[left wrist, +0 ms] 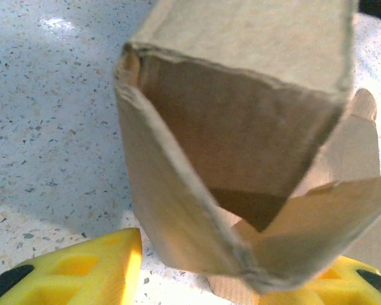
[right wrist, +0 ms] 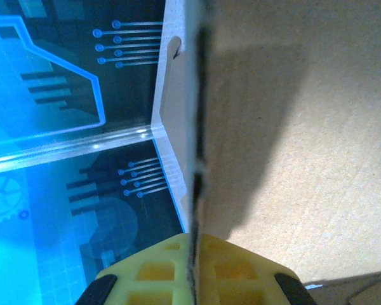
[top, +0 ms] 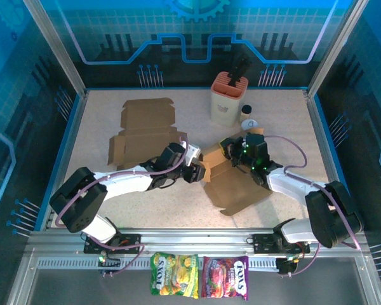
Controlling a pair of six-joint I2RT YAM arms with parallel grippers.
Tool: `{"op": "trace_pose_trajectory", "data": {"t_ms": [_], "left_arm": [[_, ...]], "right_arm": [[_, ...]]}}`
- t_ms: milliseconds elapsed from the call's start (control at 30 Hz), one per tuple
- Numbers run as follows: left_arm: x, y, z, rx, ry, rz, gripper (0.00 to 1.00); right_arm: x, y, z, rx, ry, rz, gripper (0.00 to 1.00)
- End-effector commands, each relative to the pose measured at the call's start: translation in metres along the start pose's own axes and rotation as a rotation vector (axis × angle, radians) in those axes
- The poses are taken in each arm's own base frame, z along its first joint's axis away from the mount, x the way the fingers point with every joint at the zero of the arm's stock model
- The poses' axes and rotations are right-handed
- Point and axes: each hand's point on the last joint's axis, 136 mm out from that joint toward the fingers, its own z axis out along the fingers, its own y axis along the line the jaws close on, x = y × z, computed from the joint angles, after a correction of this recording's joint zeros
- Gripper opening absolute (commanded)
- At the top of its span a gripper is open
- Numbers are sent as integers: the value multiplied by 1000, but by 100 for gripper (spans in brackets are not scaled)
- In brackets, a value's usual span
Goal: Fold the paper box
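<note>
Well to the left of the paper box [top: 238, 190] and farther back on the table [top: 286, 127], a second cardboard blank [top: 146, 130] lies flat and unfolded. Nearer than the box, beyond the front rail and a little to its left, two candy bags [top: 200, 276] sit side by side.

The left gripper [top: 202, 170] comes in at the box's left edge, where a flap stands up. In the left wrist view this gripper [left wrist: 235, 283] is spread wide, its yellow fingers [left wrist: 82, 270] set far apart with a raised, creased corner of the box [left wrist: 241, 127] between them. The left finger is clear of the card. The right one seems to sit right at the card, though the flap hides any contact, so nothing looks pinched.

The box itself lies half open in the middle of the table, its main panel flat and its left and rear flaps lifted.

At the box's rear edge, the right gripper [top: 227, 147] meets an upright panel. In the right wrist view it [right wrist: 193, 273] is clamped together on that panel's edge [right wrist: 305, 127], and the card runs straight down between the two yellow pads.

Behind the box and apart from it stands an orange holder [top: 228, 95], with a small dark-capped bottle [top: 246, 112] just to the holder's right.
</note>
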Motion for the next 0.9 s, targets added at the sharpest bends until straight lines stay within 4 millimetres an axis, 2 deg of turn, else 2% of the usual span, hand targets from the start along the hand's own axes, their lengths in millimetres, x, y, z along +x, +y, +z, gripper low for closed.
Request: {"op": "trace_pose_trajectory", "data": {"t_ms": [0,133,400,533,867], "left_arm": [[-7,1,3,-29,-44,-19,48],[-5,6,7,-47,-46,-35,44],[-2,-5,12,-65,-51,-31,34],[-2,-2,15,-116,-59,-41,28],[-8,4,25,-232,-85,-108,32]], "right_arm": [[-4,8,1,-78,-47,3,0],[-4,2,2,-94,-50,4,0],[-3,-3,-1,-116,-55,-9,0],[-1,-2,-1,-120,-49,-7,0],[2,-1,-3,-141,-49,0,0]]}}
